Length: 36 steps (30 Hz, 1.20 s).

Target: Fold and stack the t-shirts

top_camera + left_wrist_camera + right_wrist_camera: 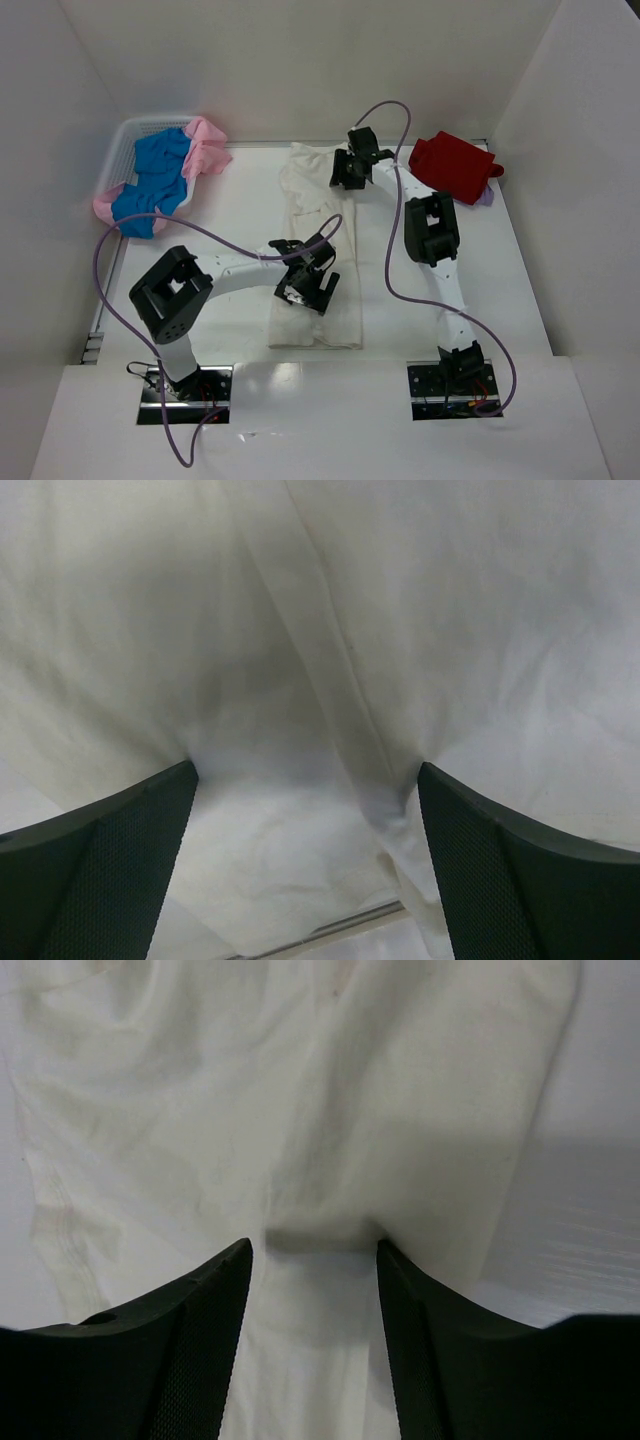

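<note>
We see the left hand [306, 288] set down on the cream-white t-shirt [312, 215], which lies on the worktop [240, 215] as a long strip folded lengthwise; in the left wrist view this hand [306, 770] stands wide, its two dark fingers [100, 880] far apart with their tips pressed onto the cloth [330, 630], a raised fold of it running up between them, and nothing is gripped; a short stretch of the strip reaches back from this hand toward the arm bases, and most of it runs ahead toward the right hand [347, 170]; the right hand sits at the far end of the same shirt, on its right-hand edge; in the right wrist view we find it [312, 1245] parted more narrowly, fingers [180, 1360] down on the pale cloth [300, 1090] with a small crease gathered at the tips, and bare worktop [590, 1210] just to its right; the red t-shirt [455, 165] lies bunched a little to the right of the right hand, apart from it, with a lavender edge [487, 197] showing beneath; well to the left of both hands, the blue t-shirt [160, 180] and the pink t-shirt [207, 150] spill from the white mesh basket [125, 148].
</note>
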Each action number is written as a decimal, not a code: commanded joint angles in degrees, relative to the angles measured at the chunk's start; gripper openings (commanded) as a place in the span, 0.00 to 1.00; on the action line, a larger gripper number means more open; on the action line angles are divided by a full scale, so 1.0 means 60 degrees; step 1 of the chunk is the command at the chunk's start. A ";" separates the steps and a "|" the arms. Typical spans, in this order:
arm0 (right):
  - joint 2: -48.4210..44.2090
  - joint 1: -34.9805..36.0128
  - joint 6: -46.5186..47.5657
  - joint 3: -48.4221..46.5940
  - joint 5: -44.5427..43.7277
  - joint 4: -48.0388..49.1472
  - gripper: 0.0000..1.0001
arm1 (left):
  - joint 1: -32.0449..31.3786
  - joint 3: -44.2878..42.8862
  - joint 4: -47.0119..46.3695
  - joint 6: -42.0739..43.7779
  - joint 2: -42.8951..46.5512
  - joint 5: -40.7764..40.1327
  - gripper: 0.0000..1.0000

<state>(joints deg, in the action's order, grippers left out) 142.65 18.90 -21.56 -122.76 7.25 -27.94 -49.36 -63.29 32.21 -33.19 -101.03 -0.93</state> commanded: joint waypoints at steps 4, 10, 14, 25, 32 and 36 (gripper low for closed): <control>-0.2103 -0.0410 0.0225 0.0751 0.0375 0.0480 0.75 | -0.0108 -0.0702 0.0235 -0.0240 0.1524 -0.0173 1.00; -0.5500 -0.0410 0.0273 0.3739 0.0228 0.1210 0.93 | -0.0078 -0.0493 0.0256 -0.0498 0.3131 -0.1240 1.00; -0.8256 -0.0410 -0.0525 0.6962 0.0067 0.1728 0.95 | 0.0091 0.0153 0.0345 -0.0820 0.4523 -0.1398 1.00; -1.2891 0.0781 -0.2387 1.2166 -0.0036 0.0322 0.94 | 0.0303 0.3078 -0.0006 -0.2794 0.6999 0.0276 1.00; -1.3887 0.2629 -0.3951 1.3136 -0.0575 -0.0729 0.91 | 0.0303 0.3831 -0.0006 -0.3199 0.7201 0.0375 1.00; -1.3595 0.3234 -0.4756 1.2977 -0.0605 -0.1428 0.88 | 0.0303 0.3897 -0.0006 -0.3301 0.6981 0.0375 1.00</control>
<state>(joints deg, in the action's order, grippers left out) 61.02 34.09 -42.59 -43.38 6.15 -31.58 -47.66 -40.13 33.12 -50.73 -58.31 0.28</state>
